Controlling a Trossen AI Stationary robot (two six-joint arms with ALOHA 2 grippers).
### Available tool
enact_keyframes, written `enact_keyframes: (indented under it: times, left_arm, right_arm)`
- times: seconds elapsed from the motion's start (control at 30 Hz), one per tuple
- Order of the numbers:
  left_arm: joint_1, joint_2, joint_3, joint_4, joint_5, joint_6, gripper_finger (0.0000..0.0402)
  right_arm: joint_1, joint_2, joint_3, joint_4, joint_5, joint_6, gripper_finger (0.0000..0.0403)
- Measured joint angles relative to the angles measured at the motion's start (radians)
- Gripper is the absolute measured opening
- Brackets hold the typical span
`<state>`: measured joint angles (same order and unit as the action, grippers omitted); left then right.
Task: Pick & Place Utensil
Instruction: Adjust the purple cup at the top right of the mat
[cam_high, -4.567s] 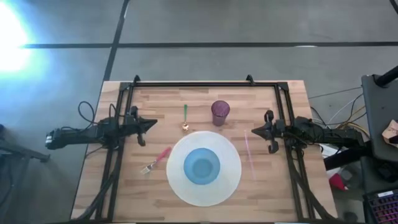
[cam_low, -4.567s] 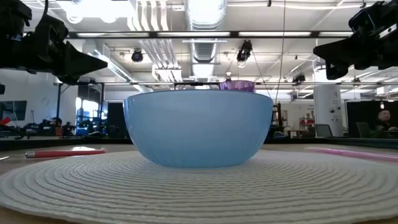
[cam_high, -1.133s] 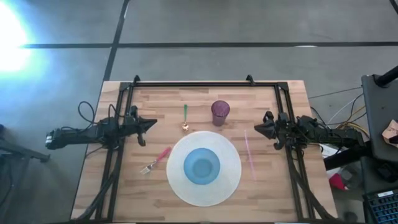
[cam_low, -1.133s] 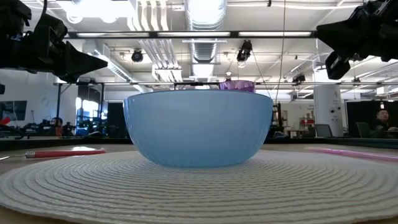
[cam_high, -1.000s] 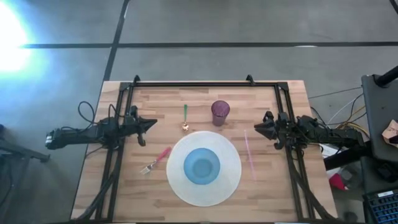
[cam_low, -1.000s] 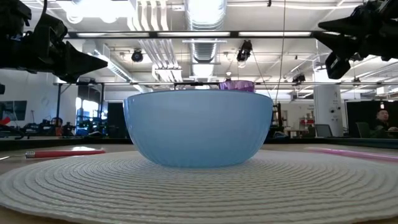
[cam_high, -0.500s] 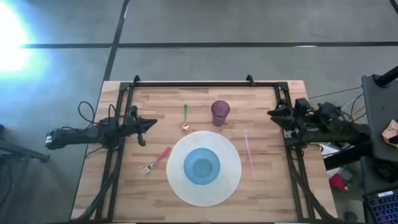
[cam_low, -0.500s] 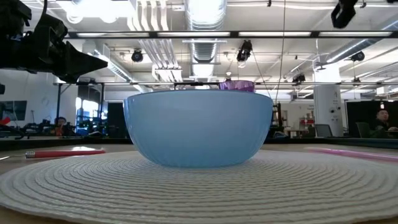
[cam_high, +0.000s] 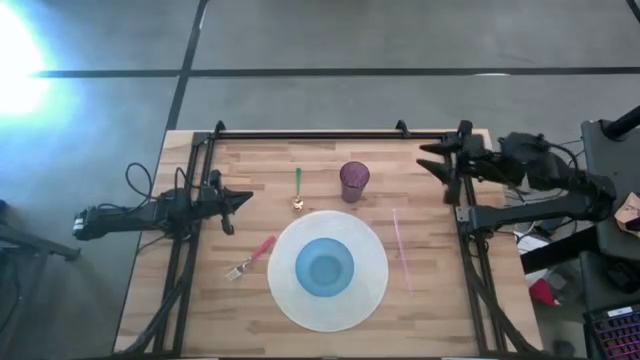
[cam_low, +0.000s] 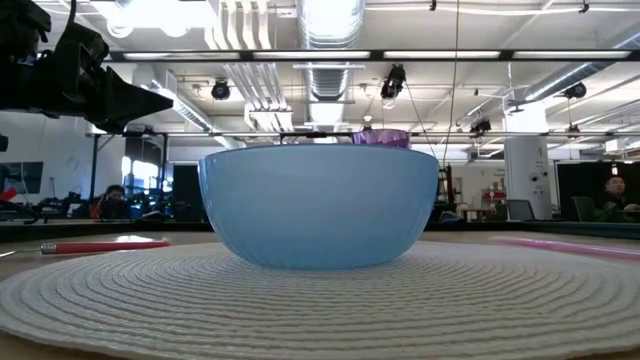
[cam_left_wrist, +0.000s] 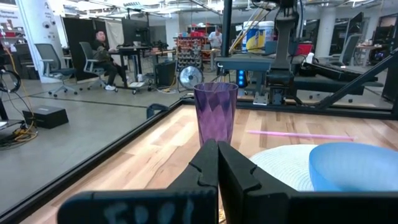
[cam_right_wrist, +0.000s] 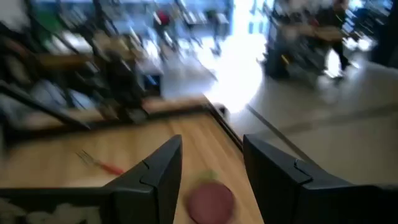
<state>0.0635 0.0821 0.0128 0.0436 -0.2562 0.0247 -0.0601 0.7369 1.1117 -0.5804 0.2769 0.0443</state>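
Placemat sits at the near middle of the table with the blue bowl centred on it.

Fork lies just off the mat's left edge. It has a pink handle and runs diagonally, tines toward the near-left, handle end pointing far-right.

Pink straw lies off the mat's right edge, long axis roughly near-to-far.

Further back, the green-handled spoon also lies near-to-far, bowl end almost touching the mat's far rim. The purple cup stands upright just to its right.

Left gripper is parked at the left frame rail with its fingers pressed together, holding nothing. It points across the table at the cup.

Right gripper is up over the far-right corner, jaws apart and empty. Its wrist camera looks over the cup toward the fork.

Key geometry:
- The straw is the right arm's nearest piece, lying toward the near side and a bit inboard of it.
- The spoon and fork are both closer to the left arm.
- For the spoon, I'd guess the right arm has to reach inboard past the cup.
- Jaws should close across the handle, i.e. left-right.
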Motion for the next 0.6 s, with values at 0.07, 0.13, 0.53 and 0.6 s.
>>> enact_keyframes:
  times: [0.07,0.13,0.53,0.6]
  left_arm:
    - [0.000,0.000,0.000,-0.002,0.000,-0.001,0.0000]
    - [0.000,0.000,0.000,-0.006,0.000,-0.001,0.0000]
    - [0.000,0.000,0.001,-0.018,0.003,-0.001,0.0000]
    - [0.000,0.000,0.001,-0.018,0.003,-0.001,0.0000]
  right_arm:
    - [0.000,0.063,0.064,-0.083,0.020,-0.003,0.0167]
    - [0.000,0.117,0.115,-0.132,0.018,-0.003,0.0167]
    - [0.001,0.355,0.299,-0.328,-0.050,-0.123,0.0166]
    - [0.000,0.388,0.309,-0.353,-0.049,-0.138,0.0166]
